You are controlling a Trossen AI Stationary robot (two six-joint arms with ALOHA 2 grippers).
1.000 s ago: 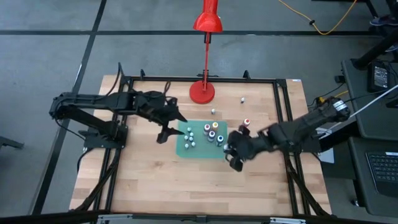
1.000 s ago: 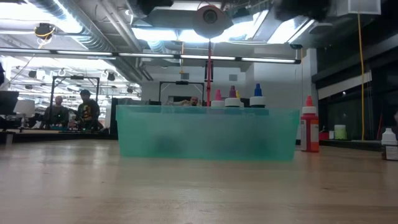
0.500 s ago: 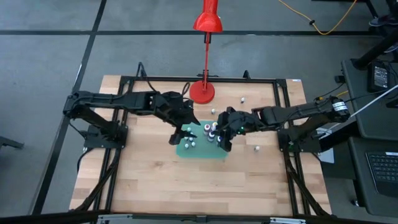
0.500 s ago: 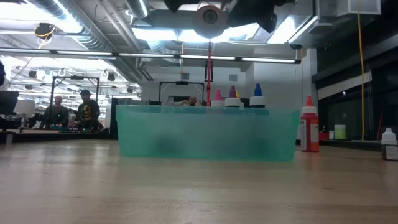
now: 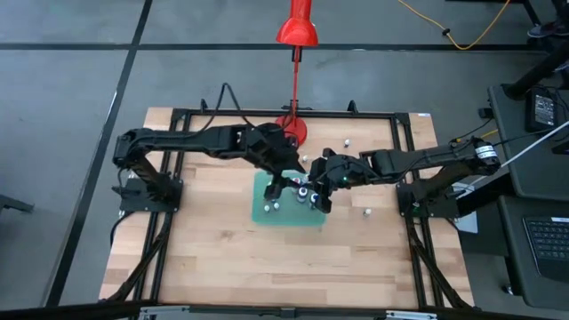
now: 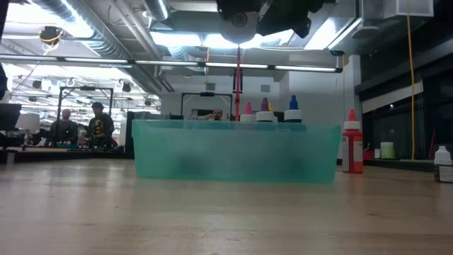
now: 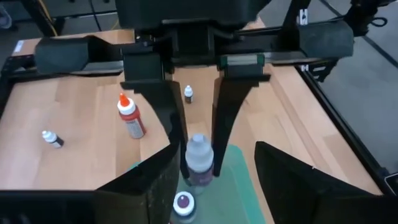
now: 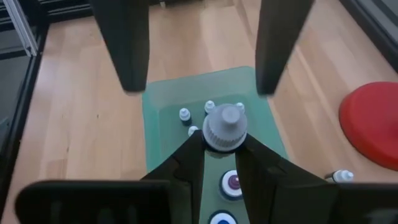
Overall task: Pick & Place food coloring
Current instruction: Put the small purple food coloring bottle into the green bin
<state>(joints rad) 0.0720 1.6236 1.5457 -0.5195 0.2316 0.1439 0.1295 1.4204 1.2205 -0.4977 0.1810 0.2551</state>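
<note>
While my right gripper (image 8: 221, 142) is pinching a grey-capped food coloring bottle (image 8: 224, 126) by its neck, I am holding it above the green tray (image 5: 261, 216), which sits about midway between the table's (image 5: 213, 267) left and right edges. I am hovering near the tray's right edge, where several small bottles (image 8: 185, 114) are already standing inside. My left gripper (image 5: 282, 184) is hanging over the tray's far edge with its fingers spread, holding nothing, just beside the right one.

To place this well, I am judging that the bottle should go down upright into a bare patch of tray floor. A purple-dotted cap (image 8: 232, 182) is showing close under my fingers, so dropping straight down risks knocking a neighbour. I should shift toward the emptier side, lower until the base is resting, and only then release. With the two grippers this close, I am thinking the left should first close around the bottle and take it over from the right.

More bottles are waiting loose on the table: an orange-capped one (image 7: 129, 115), a tiny one (image 7: 188, 93), and one near the right edge (image 5: 366, 212). The red lamp base (image 8: 373, 124) stands by the far edge, so reaches there need care.
</note>
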